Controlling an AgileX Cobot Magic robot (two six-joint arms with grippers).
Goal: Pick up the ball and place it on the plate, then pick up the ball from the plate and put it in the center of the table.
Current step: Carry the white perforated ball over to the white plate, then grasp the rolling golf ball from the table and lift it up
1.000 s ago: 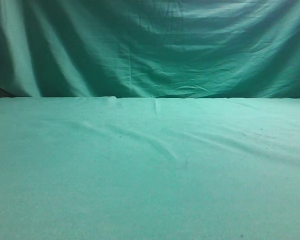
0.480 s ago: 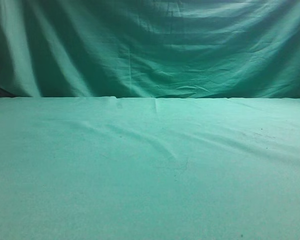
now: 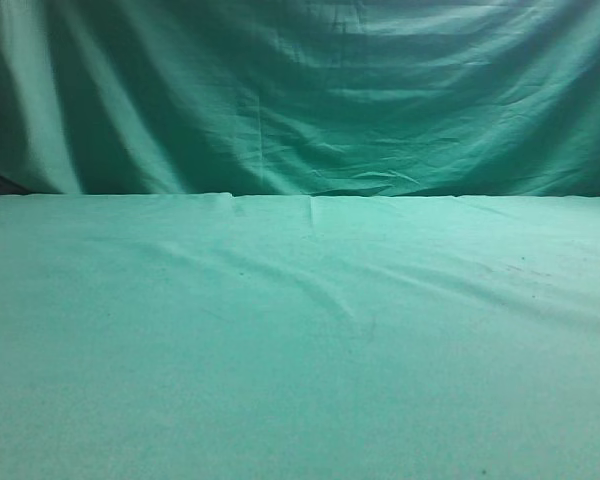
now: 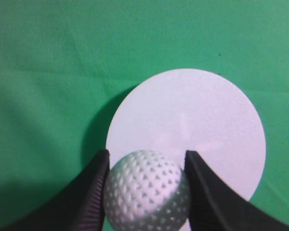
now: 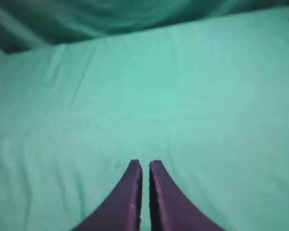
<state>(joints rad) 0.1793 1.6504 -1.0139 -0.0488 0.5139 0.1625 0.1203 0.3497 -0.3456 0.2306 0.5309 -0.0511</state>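
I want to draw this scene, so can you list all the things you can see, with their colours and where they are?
ball: one, white and dimpled, between the left end effector's fingers, above the plate's near edge
plate: one, white and round, lying flat on the table
table: one, covered in wrinkled green cloth, filling the lower part of the exterior view
backdrop: one, draped green cloth, behind the table
left end effector: one, black, shut on the ball
right end effector: one, dark, fingers nearly touching, empty, over the table
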